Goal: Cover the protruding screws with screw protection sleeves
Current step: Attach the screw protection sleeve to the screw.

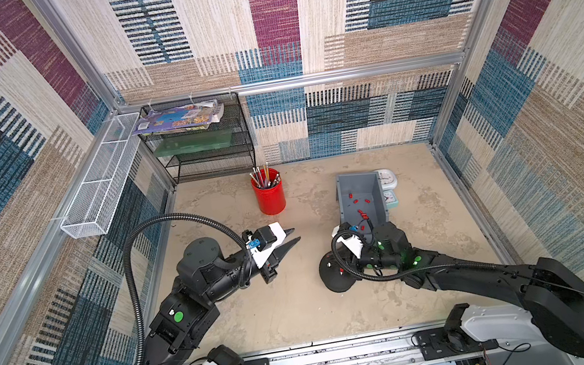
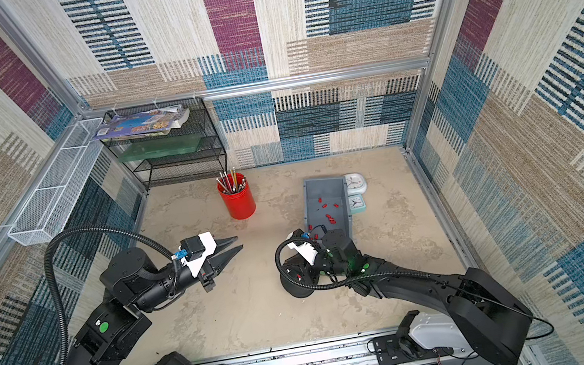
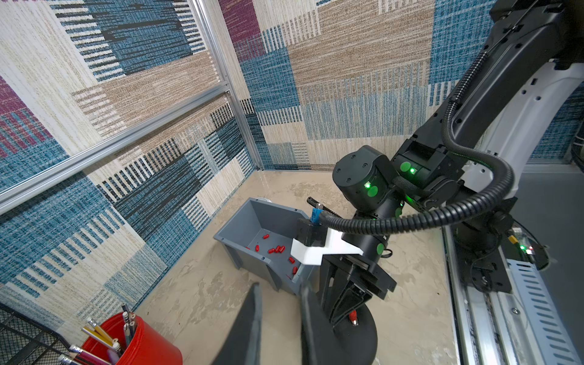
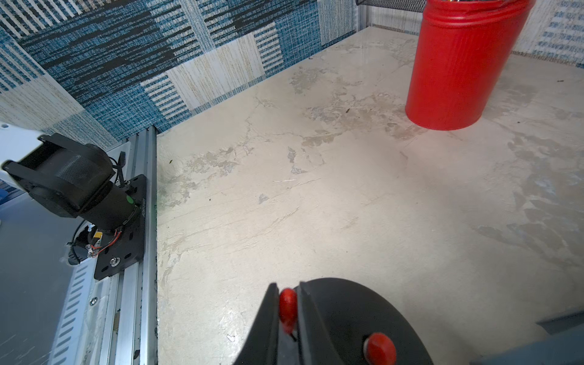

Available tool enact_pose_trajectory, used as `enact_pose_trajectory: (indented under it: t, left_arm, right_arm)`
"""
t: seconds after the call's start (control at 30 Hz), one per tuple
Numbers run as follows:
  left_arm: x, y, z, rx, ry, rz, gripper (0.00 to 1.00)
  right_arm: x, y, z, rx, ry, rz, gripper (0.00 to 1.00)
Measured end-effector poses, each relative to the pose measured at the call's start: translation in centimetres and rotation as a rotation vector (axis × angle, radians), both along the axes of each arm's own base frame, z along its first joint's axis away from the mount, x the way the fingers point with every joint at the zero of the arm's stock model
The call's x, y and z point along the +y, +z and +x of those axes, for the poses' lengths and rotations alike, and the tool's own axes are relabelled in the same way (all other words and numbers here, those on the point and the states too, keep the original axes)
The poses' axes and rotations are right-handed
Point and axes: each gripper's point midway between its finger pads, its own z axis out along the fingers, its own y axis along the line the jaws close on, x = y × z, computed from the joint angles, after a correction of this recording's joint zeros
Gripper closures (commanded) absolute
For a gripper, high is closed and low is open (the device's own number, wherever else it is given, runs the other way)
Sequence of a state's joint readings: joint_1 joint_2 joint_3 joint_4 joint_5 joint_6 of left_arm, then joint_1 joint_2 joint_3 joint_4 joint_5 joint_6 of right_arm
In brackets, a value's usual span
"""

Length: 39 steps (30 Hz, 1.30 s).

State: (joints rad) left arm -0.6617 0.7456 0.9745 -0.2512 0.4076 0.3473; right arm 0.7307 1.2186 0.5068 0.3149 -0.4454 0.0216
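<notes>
Right hand (image 4: 289, 313): closed on one red sleeve (image 4: 287, 308), pinched between both fingers, low centre of the right wrist view.
Sleeve axis: ran along the fingers, pointing down at the black dome base (image 4: 354, 303) directly beneath.
Screws: one already capped (image 4: 379, 347), lower right of that view; one sleeved stud with a bare silvery foot (image 3: 353, 317) showed beside the right hand in the left wrist view; the others were hidden.
Spare sleeves (image 1: 363, 214): loose in the grey bin (image 1: 343, 191), right of centre in both top views.
Left hand (image 1: 293, 240): slightly parted, empty, mid-frame, well apart from the dome.
Nearer arm: right.
</notes>
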Motion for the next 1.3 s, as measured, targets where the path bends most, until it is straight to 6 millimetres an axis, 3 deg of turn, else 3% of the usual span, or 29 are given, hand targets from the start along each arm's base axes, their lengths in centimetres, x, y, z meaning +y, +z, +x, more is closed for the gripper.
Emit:
enact_pose_trajectory:
  t: [1.3]
  left_arm:
    - [0.00,0.00,-0.01,-0.003,-0.001,0.002,0.78]
  right_arm:
    - [-0.28,-0.51,-0.10,0.005,-0.004,-0.004,0.85]
